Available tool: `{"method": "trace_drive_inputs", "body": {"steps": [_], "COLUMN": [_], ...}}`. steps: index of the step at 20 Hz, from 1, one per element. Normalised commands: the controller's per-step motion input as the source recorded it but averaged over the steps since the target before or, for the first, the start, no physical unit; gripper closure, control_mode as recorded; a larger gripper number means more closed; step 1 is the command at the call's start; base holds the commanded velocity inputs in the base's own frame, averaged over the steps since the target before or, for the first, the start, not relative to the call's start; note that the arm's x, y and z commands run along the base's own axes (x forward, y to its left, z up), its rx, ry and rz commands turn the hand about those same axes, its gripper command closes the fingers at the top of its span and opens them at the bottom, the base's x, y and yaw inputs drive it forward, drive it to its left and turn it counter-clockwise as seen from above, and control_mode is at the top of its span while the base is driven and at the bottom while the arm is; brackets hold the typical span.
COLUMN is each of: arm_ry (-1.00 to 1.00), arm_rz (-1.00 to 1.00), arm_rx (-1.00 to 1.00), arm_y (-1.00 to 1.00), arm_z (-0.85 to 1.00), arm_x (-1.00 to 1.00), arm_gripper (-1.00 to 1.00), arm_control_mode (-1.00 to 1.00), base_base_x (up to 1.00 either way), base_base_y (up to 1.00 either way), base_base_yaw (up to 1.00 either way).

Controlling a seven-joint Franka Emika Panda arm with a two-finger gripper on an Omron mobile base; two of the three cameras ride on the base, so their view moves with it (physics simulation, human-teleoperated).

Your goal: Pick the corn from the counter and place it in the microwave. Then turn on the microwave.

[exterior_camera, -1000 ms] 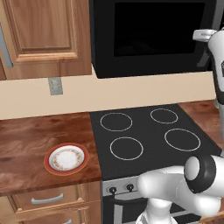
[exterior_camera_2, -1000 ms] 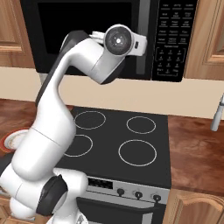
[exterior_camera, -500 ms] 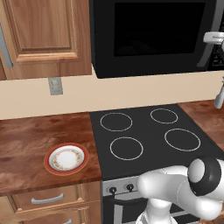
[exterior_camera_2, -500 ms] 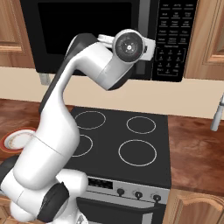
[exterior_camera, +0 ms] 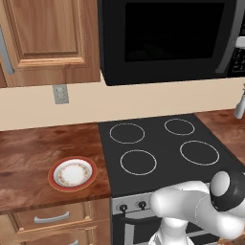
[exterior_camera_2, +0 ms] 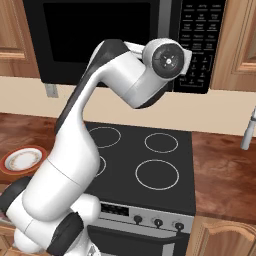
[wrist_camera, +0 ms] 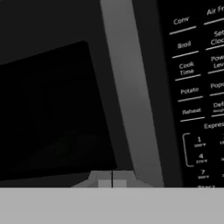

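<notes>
End effector sits right at the microwave handle, fingertips pressed together, gripping nothing. Hand view reads the button panel labels. Left base view shows the plate on the tabletop; corn location: can't tell.

Claw fingertips pressed together, close before the microwave door's grey handle, button panel right

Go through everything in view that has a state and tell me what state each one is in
microwave: door shut, window dark.
gripper: fingertips together, holding nothing, close to the microwave's grey handle.
plate: upright on the counter, nothing on it.
stovetop: burners bare, no pots.
</notes>
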Motion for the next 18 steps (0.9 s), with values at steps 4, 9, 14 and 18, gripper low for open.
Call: {"method": "trace_drive_inputs", "body": {"steps": [4,9,14,18], "arm_ry": [0.05,0.17,0.15,0.04], "arm_rz": [0.00,0.00,0.00,0.00], "arm_rx": [0.17,0.22,0.22,0.22], "arm_y": [-0.26,-0.24,-0.23,-0.20], "arm_z": [0.00,0.01,0.00,-0.01], "arm_x": [-0.16,0.00,0.00,-0.01], "arm_gripper": [1.00,1.00,1.00,1.00], "arm_control_mode": [-1.00,-1.00,-1.00,-1.00], "base_base_x": [0.00,0.00,0.00,0.00], "base_base_y": [0.00,0.00,0.00,0.00], "base_base_yaw": [0.00,0.00,0.00,0.00]}}
